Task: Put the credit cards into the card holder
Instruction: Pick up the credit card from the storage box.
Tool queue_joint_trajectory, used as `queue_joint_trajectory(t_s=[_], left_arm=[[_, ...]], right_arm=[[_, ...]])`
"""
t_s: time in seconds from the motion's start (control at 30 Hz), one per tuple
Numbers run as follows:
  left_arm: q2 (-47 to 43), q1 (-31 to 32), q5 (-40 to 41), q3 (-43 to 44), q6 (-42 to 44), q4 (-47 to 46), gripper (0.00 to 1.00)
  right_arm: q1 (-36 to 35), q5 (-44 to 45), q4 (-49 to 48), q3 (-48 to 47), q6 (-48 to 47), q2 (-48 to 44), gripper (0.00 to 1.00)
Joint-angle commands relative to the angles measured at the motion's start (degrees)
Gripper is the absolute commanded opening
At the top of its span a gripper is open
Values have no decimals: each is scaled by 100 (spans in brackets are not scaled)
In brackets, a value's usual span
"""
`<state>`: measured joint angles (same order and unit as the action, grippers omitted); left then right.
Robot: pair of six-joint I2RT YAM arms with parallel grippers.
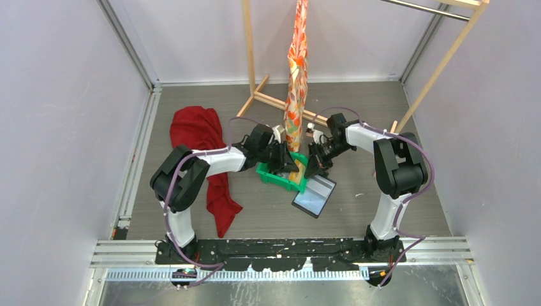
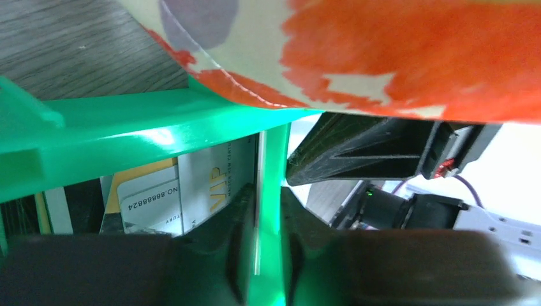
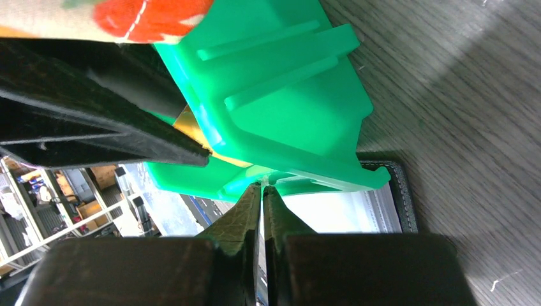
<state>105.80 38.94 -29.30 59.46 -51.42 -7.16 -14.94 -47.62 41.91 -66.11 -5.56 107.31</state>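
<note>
A green tray (image 1: 275, 176) stands between both grippers, its right end over the open card holder (image 1: 314, 196), which lies flat on the table with its pale lining (image 3: 376, 210) up. The credit cards stand inside the tray: a white VIP card (image 2: 214, 185), a numbered whitish card (image 2: 150, 199) and an orange-yellow card (image 3: 189, 125). My left gripper (image 2: 268, 248) is closing on the tray's wall (image 2: 273, 166), with a thin white card edge (image 2: 257, 210) pressed in alongside it. My right gripper (image 3: 262, 187) is shut, its tips pinching the tray's thin lower rim (image 3: 300, 185) above the holder.
A hanging orange patterned cloth (image 1: 295, 76) drapes onto the tray and fills the top of the left wrist view (image 2: 395, 51). A wooden rack (image 1: 254, 76) stands behind. A red cloth (image 1: 203, 143) lies under the left arm.
</note>
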Motion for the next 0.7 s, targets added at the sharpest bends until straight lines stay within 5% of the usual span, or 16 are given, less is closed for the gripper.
queue_joint_trajectory(t_s=[0.0, 0.13, 0.43, 0.67], left_arm=[[11, 219, 581, 734, 815, 1406, 15], [-44, 246, 871, 861, 977, 1689, 0], [-1118, 98, 1620, 260, 2022, 1331, 0], [-1981, 115, 1717, -782, 3775, 31, 0]], right_arm=[[-32, 11, -116, -188, -59, 56, 10], [-28, -79, -14, -224, -209, 21, 13], [93, -953, 1190, -607, -1826, -220, 36], [149, -1451, 2308, -857, -3295, -429, 41]])
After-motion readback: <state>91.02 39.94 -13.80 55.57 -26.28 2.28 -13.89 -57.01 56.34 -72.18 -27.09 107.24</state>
